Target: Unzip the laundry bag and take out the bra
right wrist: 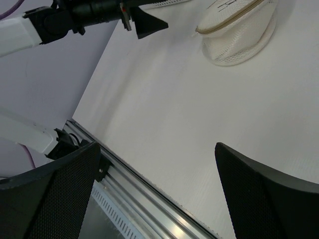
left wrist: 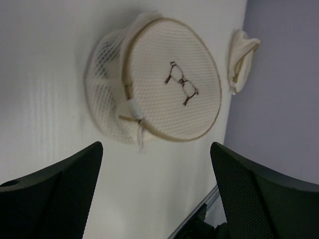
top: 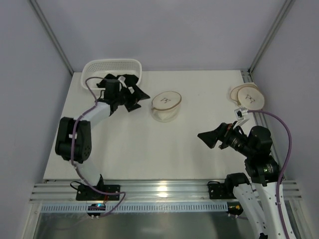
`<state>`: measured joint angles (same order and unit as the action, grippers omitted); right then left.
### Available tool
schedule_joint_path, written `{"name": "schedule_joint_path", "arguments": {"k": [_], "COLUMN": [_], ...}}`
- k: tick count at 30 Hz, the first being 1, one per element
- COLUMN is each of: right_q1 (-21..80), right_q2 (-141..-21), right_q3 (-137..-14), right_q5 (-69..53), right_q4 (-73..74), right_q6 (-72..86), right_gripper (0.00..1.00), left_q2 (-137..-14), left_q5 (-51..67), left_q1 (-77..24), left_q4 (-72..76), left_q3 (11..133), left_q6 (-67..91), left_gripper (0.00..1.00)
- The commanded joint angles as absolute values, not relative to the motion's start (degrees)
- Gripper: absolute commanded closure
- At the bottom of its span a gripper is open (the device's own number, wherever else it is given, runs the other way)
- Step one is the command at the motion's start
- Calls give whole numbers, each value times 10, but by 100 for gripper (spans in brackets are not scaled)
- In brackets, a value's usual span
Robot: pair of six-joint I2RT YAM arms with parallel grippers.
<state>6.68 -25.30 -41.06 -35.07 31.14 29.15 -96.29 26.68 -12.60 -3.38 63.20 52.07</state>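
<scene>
The laundry bag [top: 166, 105], a round cream mesh pouch with a brown-trimmed rim and a small dark mark on its top, stands zipped near the table's middle back. It also shows in the left wrist view [left wrist: 172, 99], with a white tab [left wrist: 133, 107] at its rim, and in the right wrist view [right wrist: 239, 25]. My left gripper [top: 138, 99] [left wrist: 157, 199] is open and empty, a short way left of the bag and facing it. My right gripper [top: 207, 137] [right wrist: 154, 194] is open and empty, above the table at the front right. The bra is not in view.
A white lattice basket [top: 112, 69] stands at the back left, with black shapes at its front rim. Two more cream pouches [top: 247, 95] lie at the back right edge; one shows in the left wrist view [left wrist: 242, 57]. A metal rail [right wrist: 149, 189] runs along the table's front edge.
</scene>
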Motion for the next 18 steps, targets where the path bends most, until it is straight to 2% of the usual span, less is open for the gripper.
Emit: {"name": "schedule_joint_path", "arguments": {"k": [1, 4, 13, 18], "right_q1": [68, 68, 68, 67], "right_q2": [-239, -229, -224, -221], "right_q3": [-429, -430, -439, -447], "right_q5": [-352, -348, -344, -340], "right_q4": [331, 350, 371, 377], "right_q6": [280, 272, 266, 268], "right_gripper": [1, 1, 0, 0], "left_q2": [-1035, -1098, -1244, -1280], "left_q5": [417, 441, 337, 358], "left_q1": [-123, -120, -112, -114], "left_q4": [131, 124, -184, -242], "left_q3": [701, 763, 970, 1016], "left_q6": [564, 569, 434, 411], "left_gripper": [10, 9, 12, 12]}}
